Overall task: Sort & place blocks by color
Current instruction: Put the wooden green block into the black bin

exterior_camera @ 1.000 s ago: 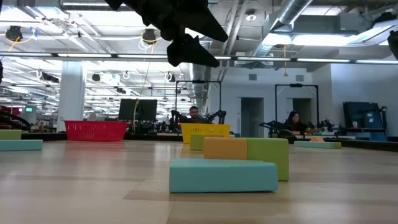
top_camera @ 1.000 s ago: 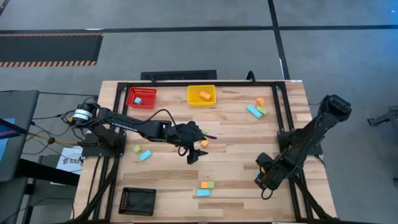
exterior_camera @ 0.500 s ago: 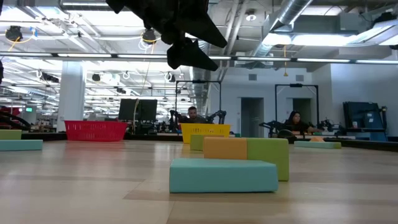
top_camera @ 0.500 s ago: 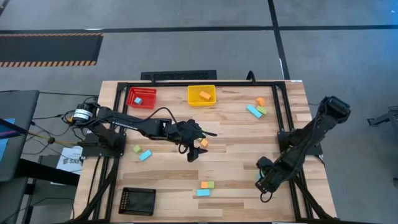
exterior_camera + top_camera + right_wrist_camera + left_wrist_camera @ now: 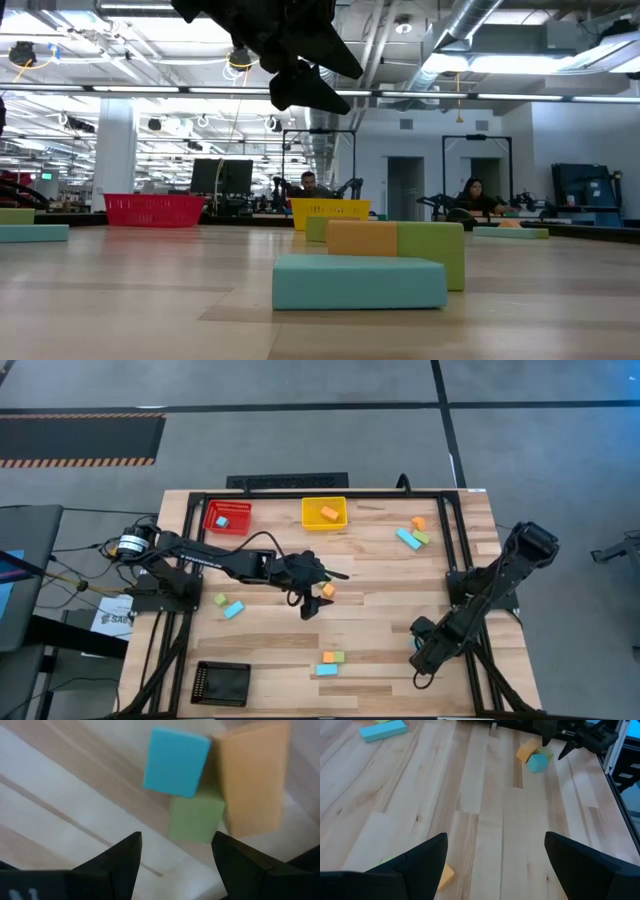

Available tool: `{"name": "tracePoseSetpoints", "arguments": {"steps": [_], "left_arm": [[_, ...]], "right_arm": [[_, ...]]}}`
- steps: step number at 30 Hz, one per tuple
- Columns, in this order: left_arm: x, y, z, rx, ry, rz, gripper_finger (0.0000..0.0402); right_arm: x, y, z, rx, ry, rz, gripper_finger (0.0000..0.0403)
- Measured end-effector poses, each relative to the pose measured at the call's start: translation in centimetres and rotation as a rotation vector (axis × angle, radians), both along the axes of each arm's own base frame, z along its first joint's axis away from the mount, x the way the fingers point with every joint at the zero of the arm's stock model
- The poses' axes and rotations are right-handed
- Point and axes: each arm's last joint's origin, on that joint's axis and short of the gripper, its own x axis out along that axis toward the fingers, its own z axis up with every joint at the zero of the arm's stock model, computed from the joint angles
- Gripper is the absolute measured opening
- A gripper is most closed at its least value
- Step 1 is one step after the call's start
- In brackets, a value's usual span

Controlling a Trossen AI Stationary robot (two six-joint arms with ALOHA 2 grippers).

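Red (image 5: 228, 517), yellow (image 5: 324, 513), black trays (image 5: 220, 683)

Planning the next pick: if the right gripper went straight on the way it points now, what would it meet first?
Probably the light green block. The right gripper is open, and in its wrist view that block lies just beyond the gap between its fingers, touching a light blue block and an orange block. Depth is hard to judge.

even, bright overhead light falls on the wooden table (image 5: 380, 610) in the high view, with only soft, short shadows beside the arms. in the low view ceiling lamps (image 5: 240, 58) glare against the room, the arm overhead is a dark silhouette, and the near tabletop is soft. the right wrist view is blurred, its blocks (image 5: 200, 780) fuzzy at the edges; the left wrist view is sharper, evenly lit
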Motion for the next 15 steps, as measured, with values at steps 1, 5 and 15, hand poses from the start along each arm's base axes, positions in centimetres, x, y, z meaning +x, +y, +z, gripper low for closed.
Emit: {"name": "tracePoseSetpoints", "arguments": {"steps": [1, 5, 15], "left_arm": [[0.0, 0.0, 0.0, -0.002, 0.000, -0.004, 0.0320], [0.0, 0.0, 0.0, -0.002, 0.001, -0.005, 0.0320], [0.0, 0.0, 0.0, -0.008, 0.001, -0.010, 0.0320]], "right_arm": [[0.0, 0.1, -0.1, 0.000, 0.006, 0.001, 0.0260], [0.2, 0.1, -0.8, -0.025, 0.027, 0.000, 0.0260], [0.8, -0.1, -2.3, -0.087, 0.051, 0.003, 0.0258]]}}
